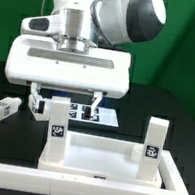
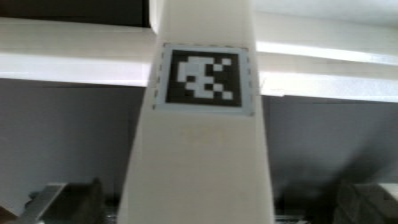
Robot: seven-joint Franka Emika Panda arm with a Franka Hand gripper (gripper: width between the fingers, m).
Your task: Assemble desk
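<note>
Both views show the end effector (image 2: 214,205) spread, its dark fingers (image 2: 63,200) either side of the near leg (image 2: 205,150) and clear of it. The exterior view shows that leg (image 1: 56,130) upright, left of centre, on the top (image 1: 101,159), with a second leg (image 1: 154,146) upright at lower right. A loose leg (image 1: 2,112) lies on the table (image 1: 3,144) at left. The marker board (image 1: 88,112) behind is partly hidden. The top's long axis runs across the lower frame

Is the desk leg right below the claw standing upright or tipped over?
Upright. The leg rises vertically from the desk top, like the other leg; the open claw straddles its upper end.
</note>
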